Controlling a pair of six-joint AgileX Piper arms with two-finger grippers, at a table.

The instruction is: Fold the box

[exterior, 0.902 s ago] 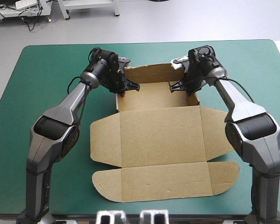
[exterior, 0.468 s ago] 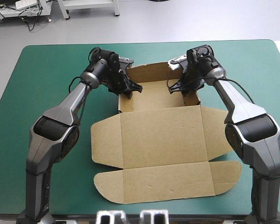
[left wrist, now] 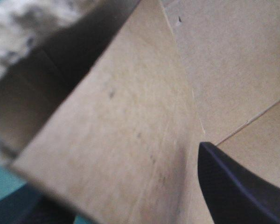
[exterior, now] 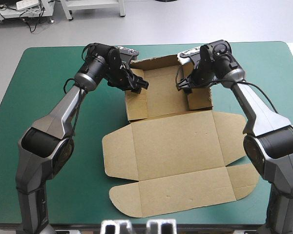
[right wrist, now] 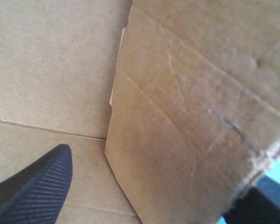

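The brown box point(exterior: 173, 141) is lying open at the middle of the teal-green bench point(exterior: 49, 97), a cut sheet of board partly worked into shape. Its far portion is forming a shallow tray. The back wall point(exterior: 156, 63) is standing up toward the bench's far edge, and the left side wall point(exterior: 136, 105) and the right side wall point(exterior: 200, 97) are rising on either hand. Nearer the robot, the lid panel point(exterior: 176, 136) is resting flat on the cover. A rounded flap is spreading out at each of its sides, and a long front flap point(exterior: 180, 192) is reaching toward the near edge.

The left tool point(exterior: 140, 85) is sitting near the middle of the left side wall. In the left wrist view its black fingers point(left wrist: 238, 186) are standing spread, one on each side of the raised board, which is filling the space between them. The right tool point(exterior: 182, 85) is mirroring it at the right side wall, its fingers point(right wrist: 32, 196) likewise apart with the wall running between them. Whether either pair is pressing on the board cannot be told. The two arms are reaching in from opposite sides of the bench, and the tools are facing each other across the tray floor.
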